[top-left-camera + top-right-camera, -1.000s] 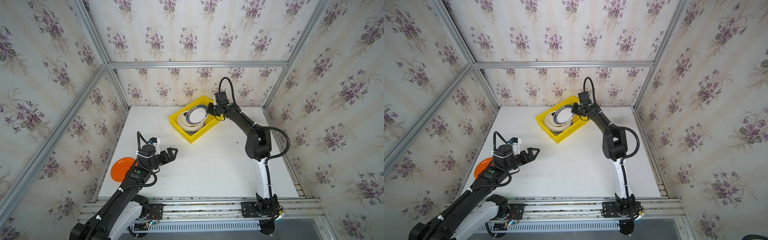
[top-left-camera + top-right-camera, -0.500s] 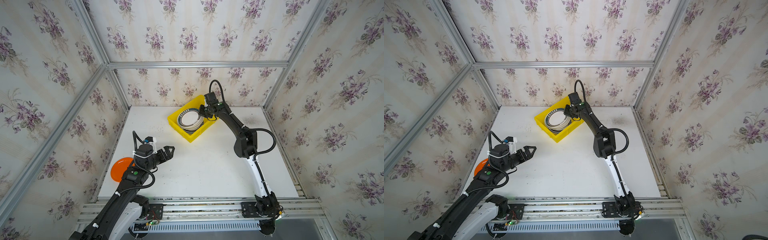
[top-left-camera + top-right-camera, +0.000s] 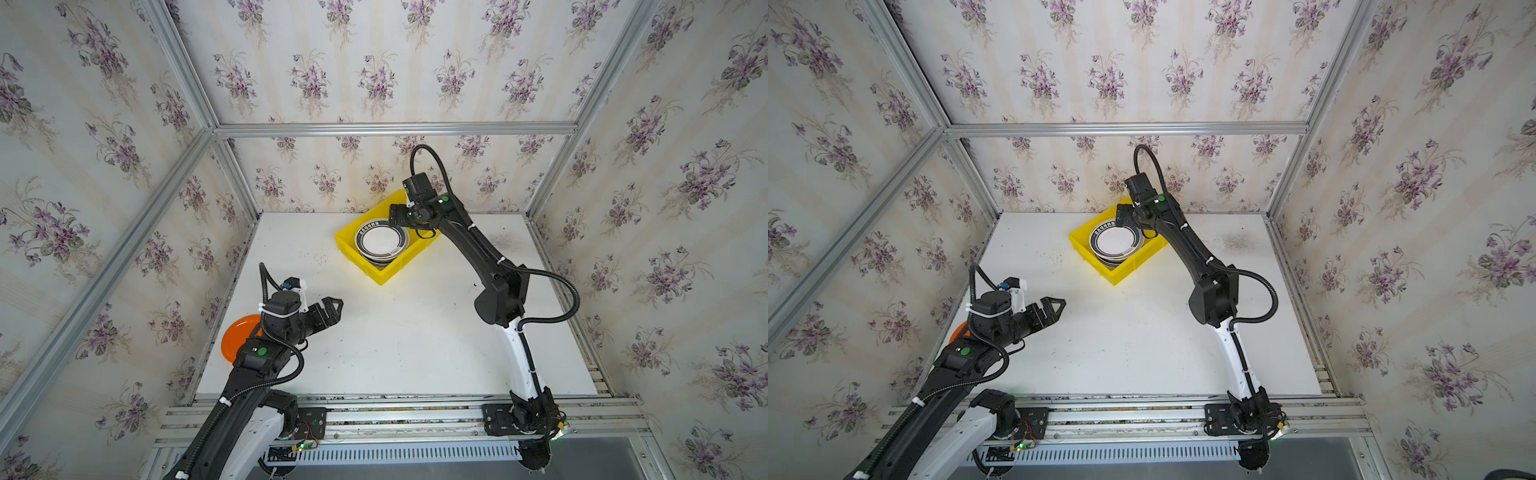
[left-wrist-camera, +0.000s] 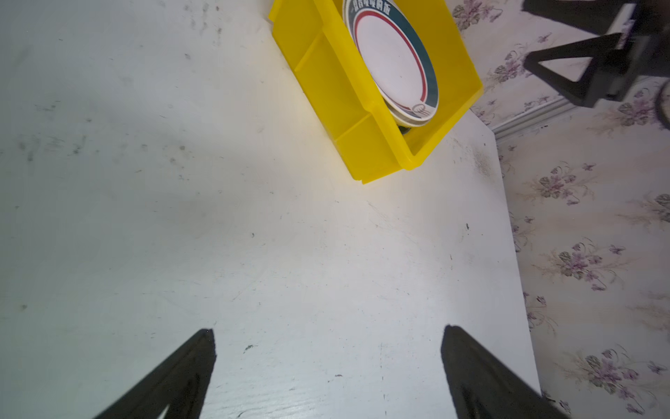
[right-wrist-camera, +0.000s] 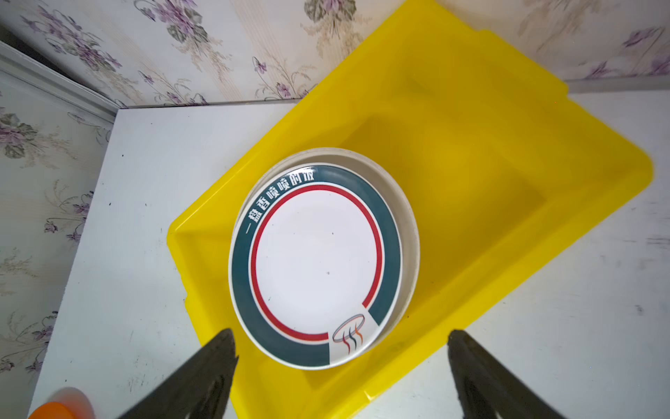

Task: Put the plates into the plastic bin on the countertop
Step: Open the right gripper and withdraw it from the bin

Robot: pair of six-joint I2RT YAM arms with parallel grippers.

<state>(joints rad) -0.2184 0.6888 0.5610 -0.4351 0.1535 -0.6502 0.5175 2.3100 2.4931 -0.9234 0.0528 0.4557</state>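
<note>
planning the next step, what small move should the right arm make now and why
Probably lift the right fingers straight up, clear of the yellow bin: they stand apart, and the green-rimmed plate rests on the stack inside, not gripped.

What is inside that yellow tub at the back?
A stack of plates lies in the yellow tub. The top plate is white with a dark green rim and a red ring; a cream plate peeks out beneath. Lower ones are mostly covered, so their number cannot be told.
</note>
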